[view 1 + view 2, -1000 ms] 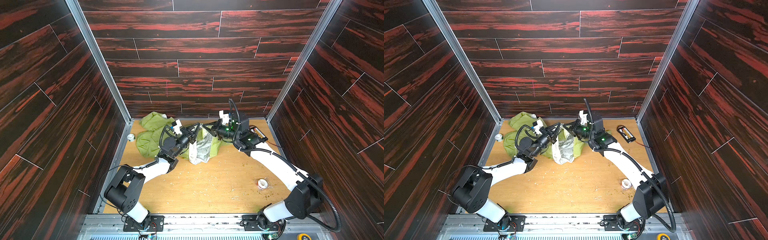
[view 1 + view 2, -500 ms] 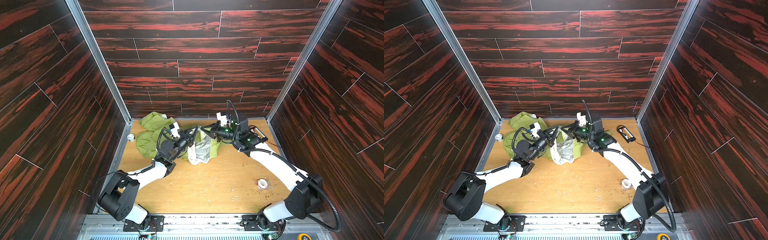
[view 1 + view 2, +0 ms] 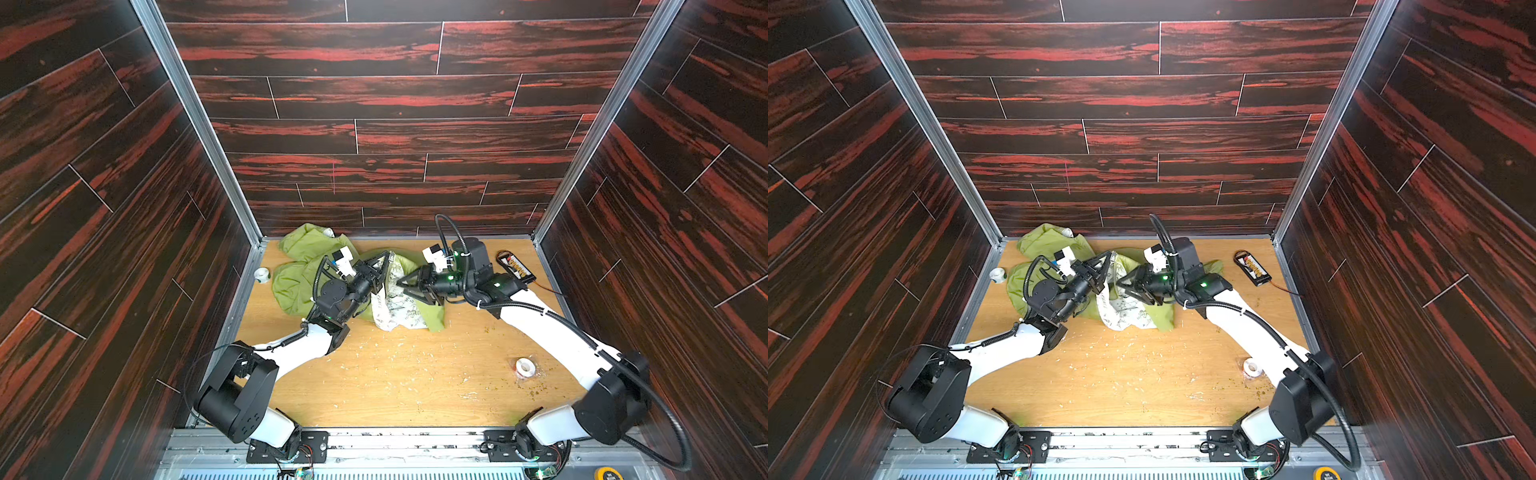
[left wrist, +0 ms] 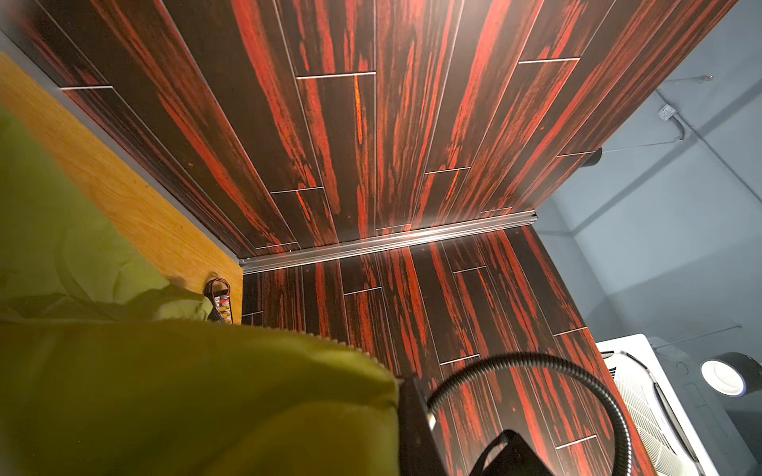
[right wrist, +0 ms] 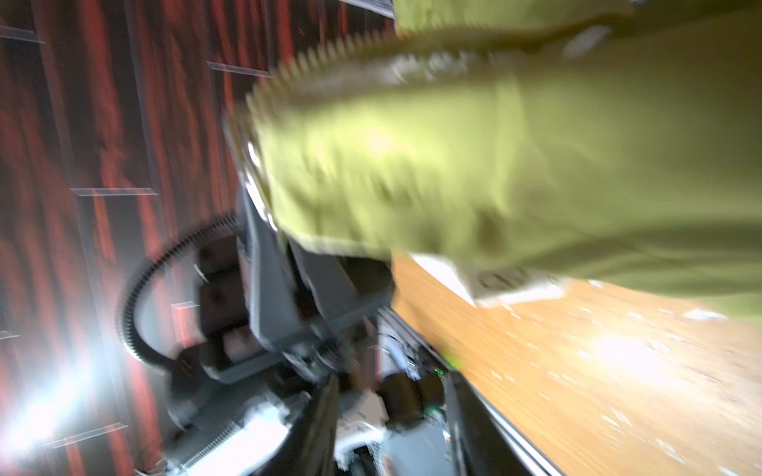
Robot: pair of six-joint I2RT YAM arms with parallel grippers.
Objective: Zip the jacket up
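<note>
Right gripper (image 3: pixel 405 286) has just let go. My fingers there are apart now with nothing between them, tips just beside the fabric. Half a second back they were pinched shut at the raised front edge. The right wrist view is motion-blurred, so that side is mid-move. It shows the pale zipper teeth (image 5: pixel 330 53) close by, not in the jaws.

Left gripper (image 3: pixel 382 270) is clamped tight on the thin lime-green hooded jacket (image 3: pixel 299 286), holding one front edge up off the light wooden table surface (image 3: pixel 395 374). The zipper teeth (image 4: pixel 330 338) run close past that wrist camera too. Same grip as before, position barely shifted.

The jacket sits bunched along the far edge, toward the far-left corner. Its white patterned lining (image 3: pixel 395 309) spills toward the middle. The front is open, with no zipped stretch visible.

My read: the release is a regrasp, probably hunting for the slider or the opposite edge. I can't see the slider in any view. Only one gripper tensions the edge now, so it may sag.
</note>
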